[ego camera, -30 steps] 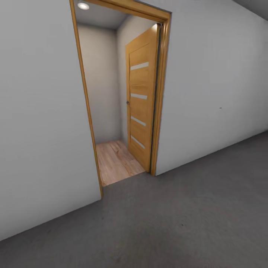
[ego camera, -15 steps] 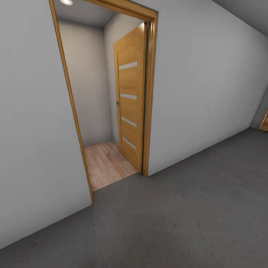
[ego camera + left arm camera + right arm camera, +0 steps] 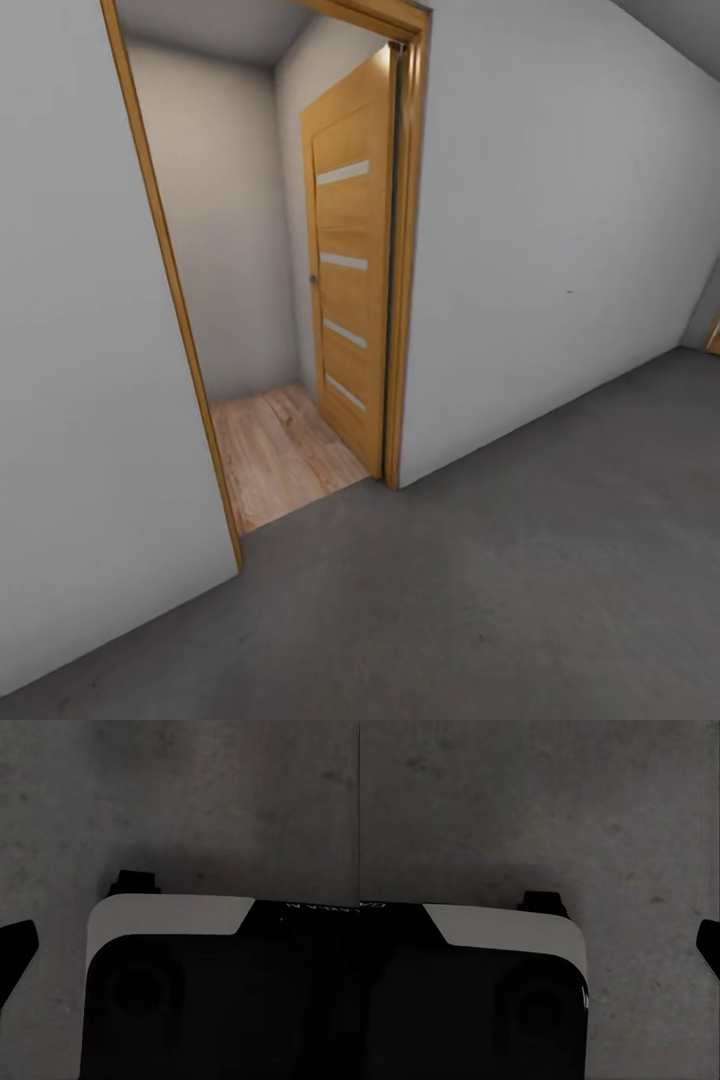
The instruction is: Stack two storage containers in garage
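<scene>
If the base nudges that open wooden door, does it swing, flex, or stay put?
The door looks like a stiff panel with slim glazed strips, so it probably won't flex. It stands swung inward close to the inner wall, hinged at the frame, so a push would likely move it little.
</scene>
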`<state>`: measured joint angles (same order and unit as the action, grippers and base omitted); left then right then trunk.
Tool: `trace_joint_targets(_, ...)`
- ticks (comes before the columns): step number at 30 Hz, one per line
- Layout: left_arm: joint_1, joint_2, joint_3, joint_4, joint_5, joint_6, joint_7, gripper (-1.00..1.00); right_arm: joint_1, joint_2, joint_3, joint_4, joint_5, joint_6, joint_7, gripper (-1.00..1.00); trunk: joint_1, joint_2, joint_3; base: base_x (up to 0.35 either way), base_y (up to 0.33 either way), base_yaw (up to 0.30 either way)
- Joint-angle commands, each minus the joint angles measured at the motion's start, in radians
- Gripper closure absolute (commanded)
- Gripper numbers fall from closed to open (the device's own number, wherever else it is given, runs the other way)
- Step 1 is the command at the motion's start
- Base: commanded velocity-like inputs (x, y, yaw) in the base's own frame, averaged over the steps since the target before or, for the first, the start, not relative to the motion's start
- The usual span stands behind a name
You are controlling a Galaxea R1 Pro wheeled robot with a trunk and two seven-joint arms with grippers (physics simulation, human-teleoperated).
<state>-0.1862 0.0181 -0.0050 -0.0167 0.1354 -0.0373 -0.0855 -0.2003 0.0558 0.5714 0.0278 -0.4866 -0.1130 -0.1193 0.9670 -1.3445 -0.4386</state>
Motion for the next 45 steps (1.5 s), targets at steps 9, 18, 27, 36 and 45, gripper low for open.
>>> trace_joint_targets(9, -0.001, 0.000, -0.001, 0.001, 0.010, -0.002, -0.005, -1.00, -0.001, 0.001, 0.008, 0.003, -0.009, -0.007, -0.002, -1.00, 0.001, 0.000, -0.001, 0.319, 0.000, 0.000)
trace_joint_targets(18, -0.001, -0.001, -0.001, 0.001, 0.010, -0.001, -0.005, -1.00, -0.002, 0.001, 0.008, 0.003, -0.011, -0.010, -0.002, -1.00, 0.001, 0.000, -0.001, 0.319, 0.000, -0.003)
trace_joint_targets(27, -0.001, 0.000, -0.001, 0.001, 0.010, -0.001, -0.005, -1.00, -0.001, 0.001, 0.008, 0.003, -0.015, -0.010, -0.002, -1.00, 0.001, 0.000, -0.001, 0.319, 0.000, -0.116)
trace_joint_targets(36, -0.001, 0.000, -0.001, 0.001, 0.010, -0.001, -0.005, -1.00, -0.001, 0.000, 0.008, 0.003, -0.011, -0.010, -0.002, -1.00, 0.001, 0.000, -0.001, 0.319, 0.000, -0.004)
trace_joint_targets(45, -0.001, 0.000, -0.001, 0.001, 0.010, -0.001, -0.005, -1.00, -0.001, 0.000, 0.008, 0.003, -0.010, -0.010, -0.002, -1.00, 0.001, 0.000, -0.001, 0.319, 0.000, 0.000)
